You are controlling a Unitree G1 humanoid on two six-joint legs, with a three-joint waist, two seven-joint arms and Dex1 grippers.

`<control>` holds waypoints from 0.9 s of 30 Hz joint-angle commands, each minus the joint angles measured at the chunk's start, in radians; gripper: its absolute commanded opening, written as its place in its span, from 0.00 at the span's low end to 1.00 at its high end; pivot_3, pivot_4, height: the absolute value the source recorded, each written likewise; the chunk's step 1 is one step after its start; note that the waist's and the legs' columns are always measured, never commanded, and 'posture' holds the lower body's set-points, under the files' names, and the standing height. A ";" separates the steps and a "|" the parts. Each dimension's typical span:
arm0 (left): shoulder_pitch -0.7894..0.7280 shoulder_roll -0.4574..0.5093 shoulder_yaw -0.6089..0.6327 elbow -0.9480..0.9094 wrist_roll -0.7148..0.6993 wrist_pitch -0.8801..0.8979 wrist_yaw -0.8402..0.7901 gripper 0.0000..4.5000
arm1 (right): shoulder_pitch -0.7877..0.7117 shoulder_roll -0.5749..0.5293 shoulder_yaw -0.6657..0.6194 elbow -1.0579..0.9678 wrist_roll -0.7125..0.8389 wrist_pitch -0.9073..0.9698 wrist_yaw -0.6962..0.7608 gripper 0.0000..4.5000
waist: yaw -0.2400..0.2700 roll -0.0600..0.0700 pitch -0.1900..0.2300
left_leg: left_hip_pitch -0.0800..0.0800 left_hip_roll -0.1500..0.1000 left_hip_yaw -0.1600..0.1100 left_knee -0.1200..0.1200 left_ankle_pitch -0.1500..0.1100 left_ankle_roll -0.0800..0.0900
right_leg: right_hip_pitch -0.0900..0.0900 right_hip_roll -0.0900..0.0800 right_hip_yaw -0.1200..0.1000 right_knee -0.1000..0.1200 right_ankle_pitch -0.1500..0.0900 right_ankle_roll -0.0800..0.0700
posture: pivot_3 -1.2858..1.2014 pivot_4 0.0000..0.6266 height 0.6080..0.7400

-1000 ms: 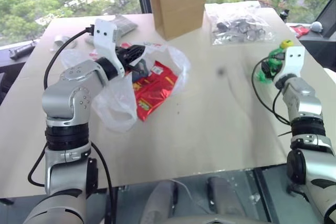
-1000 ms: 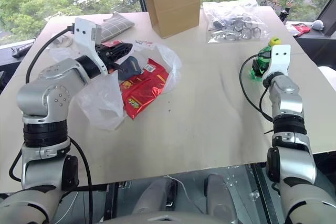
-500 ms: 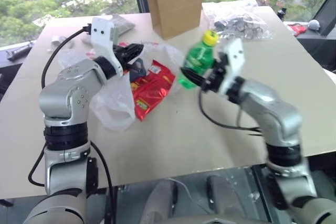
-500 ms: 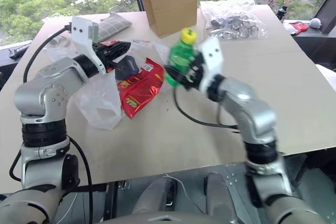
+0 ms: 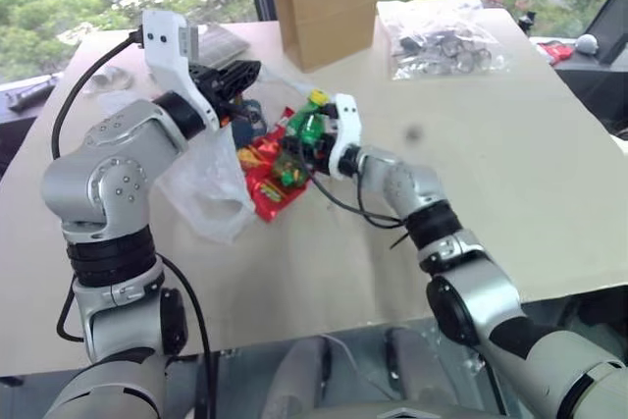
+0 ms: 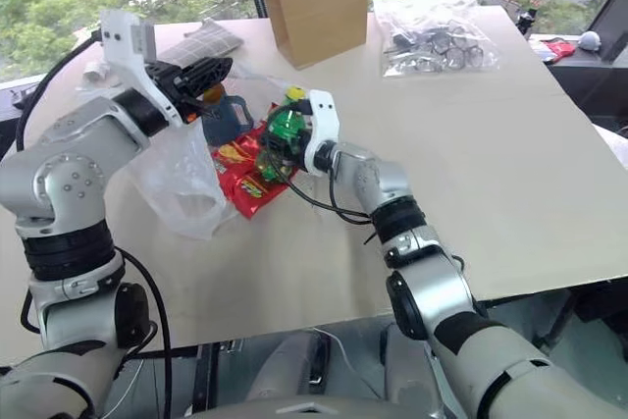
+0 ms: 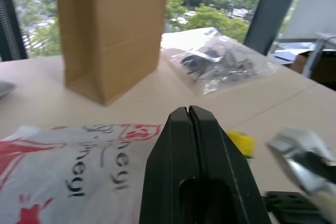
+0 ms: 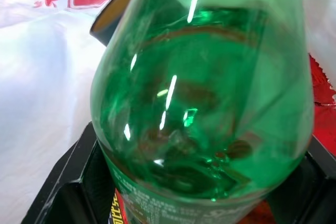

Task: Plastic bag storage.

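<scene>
While the plastic bag (image 5: 221,179) lies on the counter (image 5: 471,174), its rim pinched up by the left tool (image 5: 238,75) pressed shut, loading is underway — the right tool (image 5: 294,149) clamps a green bottle (image 6: 286,130) at the mouth; next, push it inside and release.

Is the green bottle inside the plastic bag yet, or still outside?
At the mouth, not clearly inside. The right gripper holds the bottle beside the bag, whose edge the left gripper lifts.
</scene>
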 commanded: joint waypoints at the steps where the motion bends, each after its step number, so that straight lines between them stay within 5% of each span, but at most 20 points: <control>1: 0.015 0.004 0.030 -0.067 -0.032 0.008 0.018 0.00 | -0.121 0.290 0.036 0.074 -0.006 -0.067 0.107 0.95 | -0.004 0.000 0.000 | 0.000 0.000 0.000 0.000 0.000 0.000 | 0.000 0.000 0.000 0.000 0.000 0.000 | 0.52 0.24 1.00; 6: 0.032 -0.002 0.015 -0.066 -0.036 -0.004 0.029 0.00 | -0.178 0.293 0.130 0.050 -0.015 -0.010 0.248 0.99 | -0.013 0.000 0.000 | 0.000 0.000 0.000 0.000 0.000 0.000 | 0.000 0.000 0.000 0.001 0.000 0.000 | 0.52 0.24 1.00; 18: 0.027 -0.035 -0.014 0.012 -0.032 -0.053 -0.002 0.00 | -0.159 0.113 0.137 -0.057 -0.118 -0.046 0.097 0.99 | -0.012 0.000 0.000 | 0.000 0.000 -0.001 0.001 0.000 0.000 | 0.000 0.000 0.000 0.003 0.000 0.000 | 0.52 0.24 1.00; 27: -0.024 -0.052 -0.001 0.076 -0.042 -0.073 0.005 0.00 | -0.178 0.162 0.092 -0.037 -0.153 -0.192 0.027 0.99 | -0.013 0.000 0.000 | 0.000 0.000 -0.001 0.001 0.000 0.000 | 0.000 0.000 0.000 0.003 0.000 0.000 | 0.52 0.24 1.00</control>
